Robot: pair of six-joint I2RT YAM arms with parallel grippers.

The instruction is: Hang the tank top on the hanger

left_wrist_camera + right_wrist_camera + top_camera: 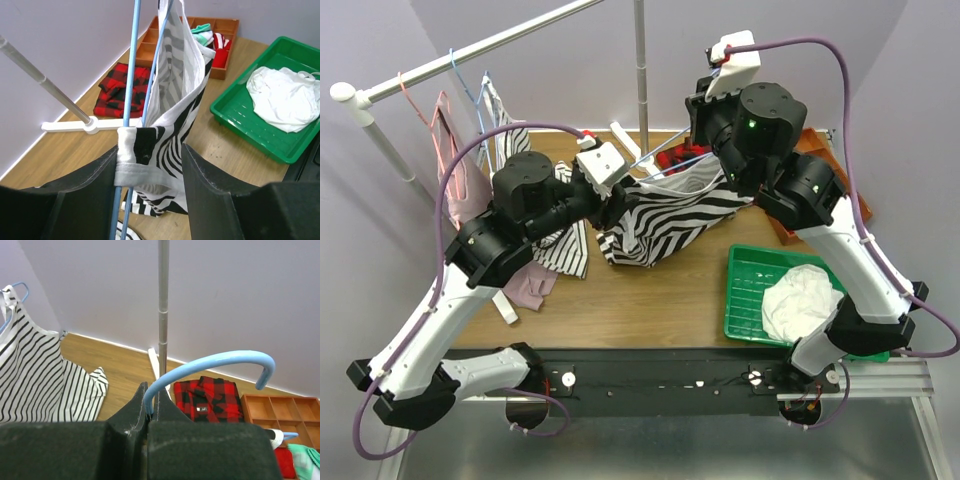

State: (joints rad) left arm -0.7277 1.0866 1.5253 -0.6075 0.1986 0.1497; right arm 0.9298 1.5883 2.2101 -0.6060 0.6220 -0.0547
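Fingers [90, 192] of left gripper [150, 155] half apart, lower centre of left wrist view; tank top [175, 100] strap lies between them, across hanger [131, 75]; pinched or not, we cannot tell. Right wrist view: right gripper [150, 400] clamped on hanger neck, lower centre. Top view: left arm [470, 260] reaches up-right, right arm [840, 240] folds up-left, tank top slung mid-frame. We judge it light, limp; hold by strap hem.

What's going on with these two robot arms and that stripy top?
They are putting a soft black-and-white striped tank top onto a thin light-blue clothes hanger. The right gripper is shut on the hanger just below its hook. One shoulder strap is wrapped around the hanger's wire and sits between the fingers of the left gripper; whether they pinch it is unclear.
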